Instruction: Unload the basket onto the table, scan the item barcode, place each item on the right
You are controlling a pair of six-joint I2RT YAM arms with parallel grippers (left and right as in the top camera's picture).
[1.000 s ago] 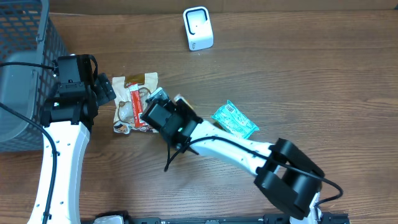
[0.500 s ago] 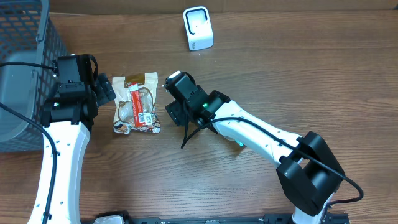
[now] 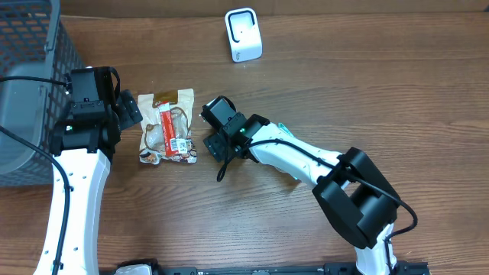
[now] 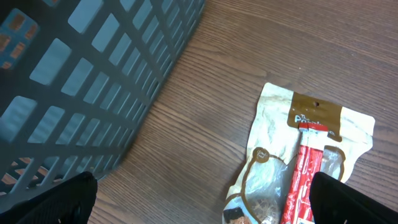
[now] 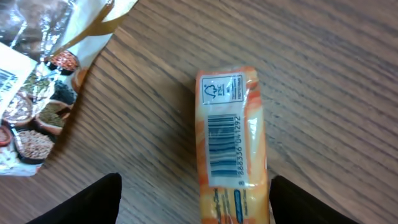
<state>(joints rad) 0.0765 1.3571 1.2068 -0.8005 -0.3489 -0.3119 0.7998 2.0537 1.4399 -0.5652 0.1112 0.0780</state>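
An orange packet [image 5: 230, 140] lies flat on the wooden table with its barcode facing up. My right gripper [image 5: 199, 202] hangs open over it, one finger on each side and neither touching. From overhead that gripper [image 3: 220, 143] hides the packet. A clear and tan snack bag [image 3: 168, 126] with a red stick inside lies left of it, and its corner [image 5: 37, 93] also shows in the right wrist view. My left gripper [image 3: 126, 111] stands open at the bag's left edge, and the bag [image 4: 298, 162] lies ahead of its wide-spread fingertips [image 4: 354, 199]. The white scanner [image 3: 244, 34] stands at the back.
A grey mesh basket [image 3: 30, 69] fills the far left, and its wall [image 4: 93, 74] is close to the left gripper. A green packet [image 3: 281, 127] is mostly covered by the right arm.
The right gripper has come down a little beside the snack bag's right edge and turned. Its jaws have spread wider. The right arm now covers the green packet. The left arm has not moved.
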